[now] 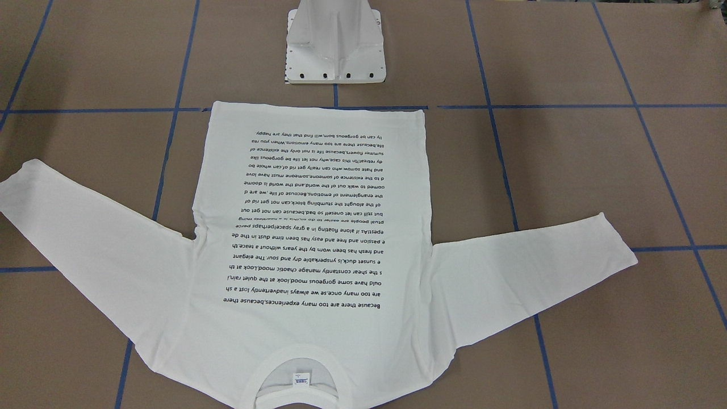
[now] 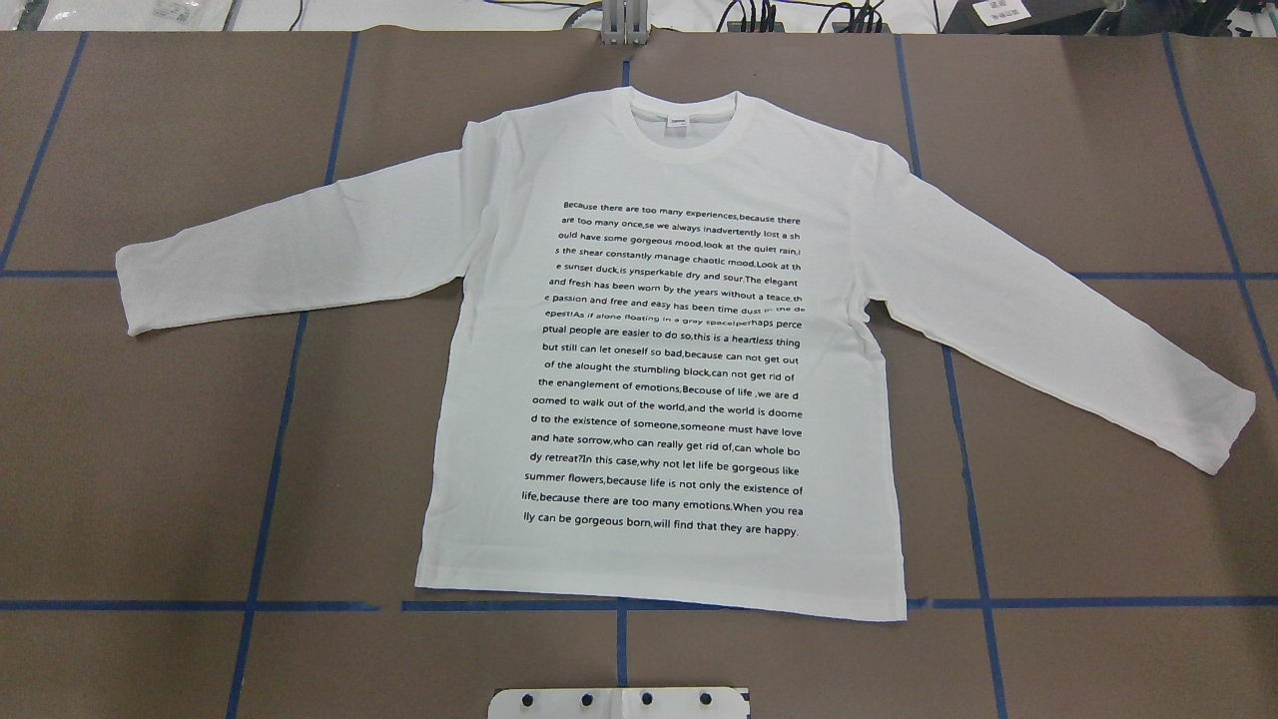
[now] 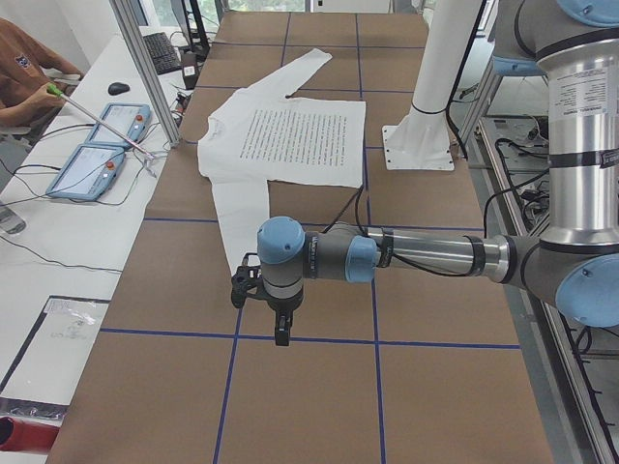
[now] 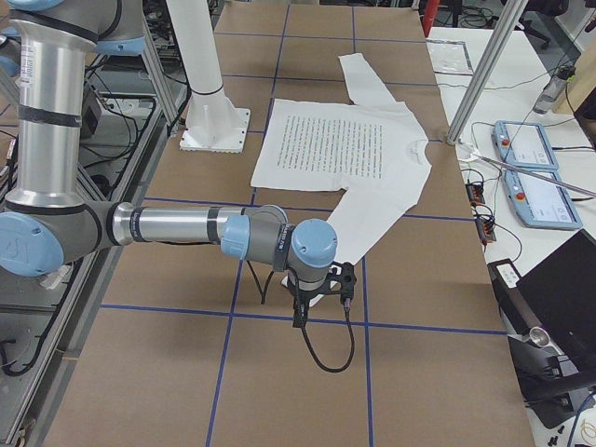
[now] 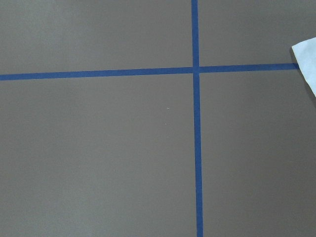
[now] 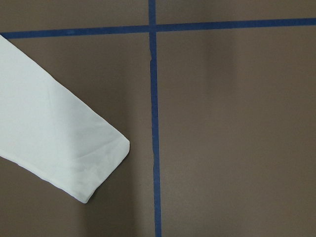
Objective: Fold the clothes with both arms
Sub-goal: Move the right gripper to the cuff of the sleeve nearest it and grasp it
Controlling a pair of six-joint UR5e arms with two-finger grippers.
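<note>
The white long-sleeved shirt (image 2: 659, 350) lies flat on the brown table, text side up, with both sleeves spread out and the collar (image 2: 689, 125) on the far side from the robot. My left gripper (image 3: 280, 324) hangs above the table at the end of the left sleeve. Only the cuff corner (image 5: 306, 64) shows in its wrist view. My right gripper (image 4: 303, 312) hovers by the end of the right sleeve (image 6: 54, 143). Neither wrist view shows fingers, and I cannot tell whether either gripper is open or shut.
The white pedestal base (image 1: 335, 51) stands just beyond the shirt's hem. Blue tape lines (image 2: 285, 419) cross the table in a grid. A side table holds two teach pendants (image 3: 97, 145), and a person's arm (image 3: 29, 82) reaches over it. Metal frame posts (image 3: 145, 68) stand at the table edge.
</note>
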